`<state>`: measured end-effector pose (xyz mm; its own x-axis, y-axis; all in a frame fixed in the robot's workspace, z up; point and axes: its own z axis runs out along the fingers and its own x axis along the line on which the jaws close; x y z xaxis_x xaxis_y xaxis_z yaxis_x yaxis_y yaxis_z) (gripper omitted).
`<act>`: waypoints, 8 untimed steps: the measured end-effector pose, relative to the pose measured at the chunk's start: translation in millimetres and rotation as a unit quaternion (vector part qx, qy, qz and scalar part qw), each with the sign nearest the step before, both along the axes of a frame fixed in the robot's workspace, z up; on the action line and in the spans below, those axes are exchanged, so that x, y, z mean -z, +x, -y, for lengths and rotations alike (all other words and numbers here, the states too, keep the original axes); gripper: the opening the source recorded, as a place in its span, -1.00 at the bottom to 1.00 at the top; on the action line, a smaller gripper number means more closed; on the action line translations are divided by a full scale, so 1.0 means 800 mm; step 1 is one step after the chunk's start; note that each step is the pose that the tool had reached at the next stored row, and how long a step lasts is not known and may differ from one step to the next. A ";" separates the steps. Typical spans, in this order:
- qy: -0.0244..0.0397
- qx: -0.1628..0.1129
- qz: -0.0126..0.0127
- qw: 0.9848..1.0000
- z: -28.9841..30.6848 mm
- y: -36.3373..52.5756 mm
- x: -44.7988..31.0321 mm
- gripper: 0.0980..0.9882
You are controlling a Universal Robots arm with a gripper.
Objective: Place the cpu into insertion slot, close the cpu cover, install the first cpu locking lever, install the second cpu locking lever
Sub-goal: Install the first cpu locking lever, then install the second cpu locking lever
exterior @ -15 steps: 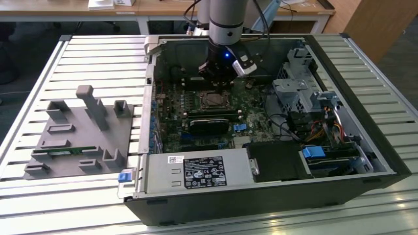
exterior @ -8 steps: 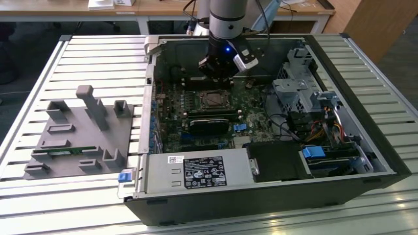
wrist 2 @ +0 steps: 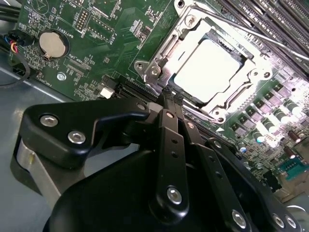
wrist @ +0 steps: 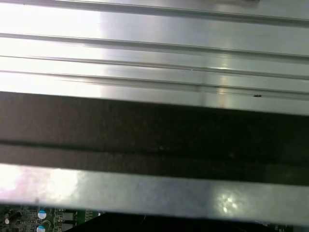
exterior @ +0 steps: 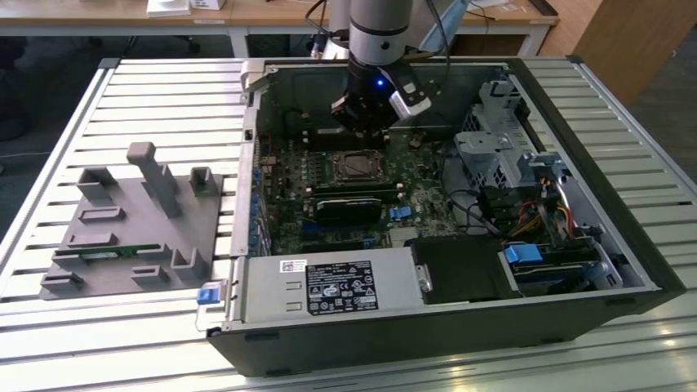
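Cpu (wrist 2: 212,67) sits in the slot (wrist 2: 161,50), cover (wrist 2: 251,77) closed over it. Gripper (wrist 2: 170,99) jaws clenched, empty, just beside the cover's edge. Cover likely thin, stiff; press at its rim.

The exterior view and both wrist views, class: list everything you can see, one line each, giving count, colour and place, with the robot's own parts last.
computer case: one, black, lying open on the slatted table.
slatted table: one, silver, under everything.
motherboard: one, green, on the case floor.
cpu: one, pale silver, seated in the insertion slot.
insertion slot: one, black-framed, mid-board.
cpu cover: one, silvery frame, lying flat around the cpu.
coin battery: one, silver, on the board.
power supply: one, grey, near corner of the case.
fixture block: one, grey, on the table at the exterior view's left.
gripper: one, black, fingers together by the cover's edge.
arm: one, grey, above the case.
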<state>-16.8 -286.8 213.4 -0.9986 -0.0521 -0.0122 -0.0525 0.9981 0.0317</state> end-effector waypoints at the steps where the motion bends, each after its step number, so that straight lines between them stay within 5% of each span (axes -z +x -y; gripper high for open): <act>1: 0.000 0.000 0.000 1.000 0.0002 0.000 0.0000 -0.98; 8: 0.000 0.000 0.000 1.000 0.0014 0.000 0.0001 -0.98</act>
